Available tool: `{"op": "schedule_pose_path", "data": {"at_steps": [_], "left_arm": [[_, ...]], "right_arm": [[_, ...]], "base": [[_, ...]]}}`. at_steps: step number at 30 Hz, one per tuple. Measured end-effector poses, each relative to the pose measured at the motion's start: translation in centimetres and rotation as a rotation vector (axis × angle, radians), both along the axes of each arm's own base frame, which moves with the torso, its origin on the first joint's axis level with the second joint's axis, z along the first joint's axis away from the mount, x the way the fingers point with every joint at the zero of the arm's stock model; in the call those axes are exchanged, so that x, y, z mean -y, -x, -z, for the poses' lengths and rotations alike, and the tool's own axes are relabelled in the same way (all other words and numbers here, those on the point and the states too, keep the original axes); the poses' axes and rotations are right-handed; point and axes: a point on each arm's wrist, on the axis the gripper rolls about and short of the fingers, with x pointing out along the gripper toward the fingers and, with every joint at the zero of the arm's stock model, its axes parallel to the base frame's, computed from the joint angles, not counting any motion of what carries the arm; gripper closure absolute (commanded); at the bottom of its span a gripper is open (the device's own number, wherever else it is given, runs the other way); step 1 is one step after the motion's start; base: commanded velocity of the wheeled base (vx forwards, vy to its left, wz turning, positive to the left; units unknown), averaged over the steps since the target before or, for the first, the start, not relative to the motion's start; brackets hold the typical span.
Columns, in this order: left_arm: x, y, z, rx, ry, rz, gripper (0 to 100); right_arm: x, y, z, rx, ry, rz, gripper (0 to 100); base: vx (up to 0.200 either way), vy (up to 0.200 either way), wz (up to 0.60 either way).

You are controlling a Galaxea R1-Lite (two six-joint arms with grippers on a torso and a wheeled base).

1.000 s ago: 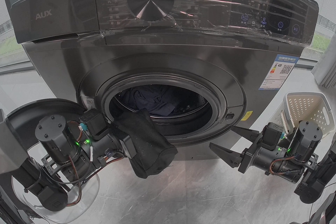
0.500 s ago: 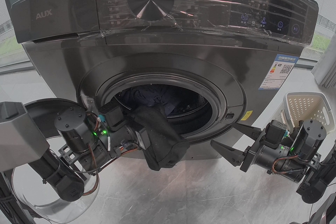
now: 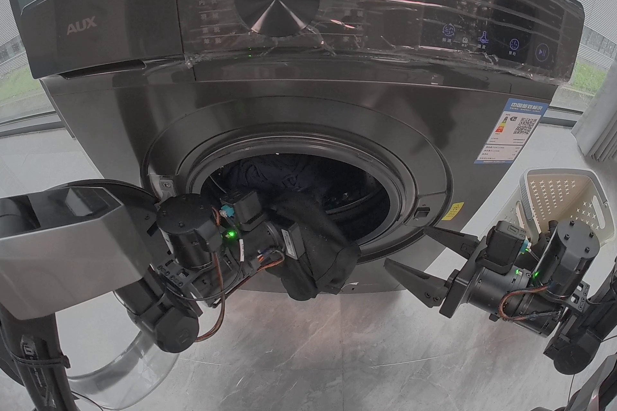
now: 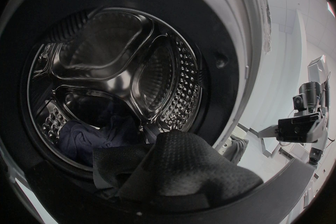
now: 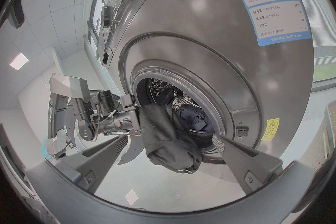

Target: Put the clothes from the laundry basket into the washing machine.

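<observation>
My left jaws clamp the black garment, sagging over the washing machine door lip. It looks soft, light and floppy, best held by bunched folds. My right jaws stand open near the laundry basket.

I see a pale grey, glossy tiled floor with faint marbling, running from the near edge to the far side. The dark grey washing machine stands on it at the far centre. To the right, near the machine's right side, is a white perforated laundry basket. I cannot see its base.
</observation>
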Motion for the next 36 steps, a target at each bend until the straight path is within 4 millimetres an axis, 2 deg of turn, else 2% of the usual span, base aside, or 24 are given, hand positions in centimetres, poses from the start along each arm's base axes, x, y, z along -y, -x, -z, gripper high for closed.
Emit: {"op": "schedule_pose_path", "data": {"at_steps": [9,19,36], "left_arm": [[2.0,-3.6,0.8,0.048,0.047,-0.018,100],[2.5,-7.6,2.4,0.064,0.055,-0.078,100],[3.3,-13.4,0.8,0.038,0.050,-0.205,100]], "right_arm": [[-0.2,0.1,0.0,-0.001,0.000,-0.010,0],[-0.3,0.1,0.0,0.000,0.000,-0.013,0],[-0.3,0.2,0.0,0.000,0.000,-0.013,0]], "base": [[0.000,0.000,0.00],[0.000,0.000,0.00],[0.000,0.000,0.00]]}}
